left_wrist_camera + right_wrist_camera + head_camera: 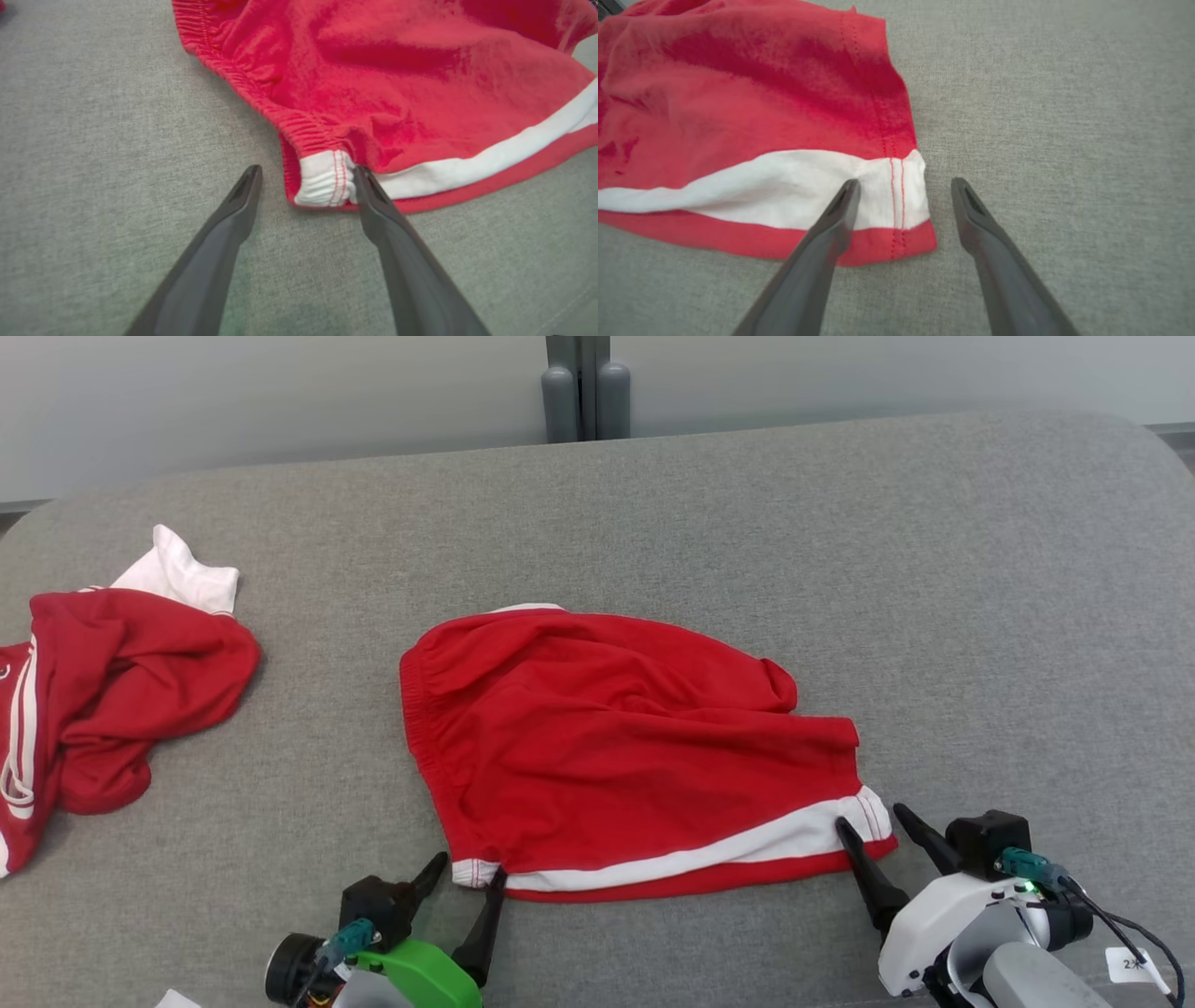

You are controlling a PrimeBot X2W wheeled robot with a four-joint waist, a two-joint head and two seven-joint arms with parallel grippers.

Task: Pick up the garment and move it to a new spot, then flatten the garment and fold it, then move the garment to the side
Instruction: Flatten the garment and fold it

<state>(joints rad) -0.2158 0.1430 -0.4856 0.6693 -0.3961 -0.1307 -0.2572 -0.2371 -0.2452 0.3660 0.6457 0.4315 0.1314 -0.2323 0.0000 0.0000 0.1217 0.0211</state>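
Grey woven fabric is covering the wide padded surface (747,523) that is taking up most of the head view, with a pale wall behind it. The red garment (616,737), a pair of shorts, is lying near the middle of this surface, a little toward the robot, spread out but wrinkled. Its elastic waistband (415,709) is running down its left side, and a white stripe (709,854) is running along the near edge. Well apart from it, at the far left, a second red garment (121,691) with thin white stripes is lying in a crumpled heap, and a white cloth piece (182,574) is sticking out behind that heap. Two grey posts (586,392) are standing beyond the far edge of the surface. The left gripper (469,868) is reaching to the near left corner of the shorts with its fingers spread wide and holding nothing. In the left wrist view one finger is pointing at the edge of the white corner and the other is lying over bare grey fabric. The right gripper (872,817) is also standing wide and holding nothing at the near right corner. In the right wrist view one finger is lying over the white stripe and the other is just beside the hem. A small white tag (1130,966) is hanging by the right arm's cable.
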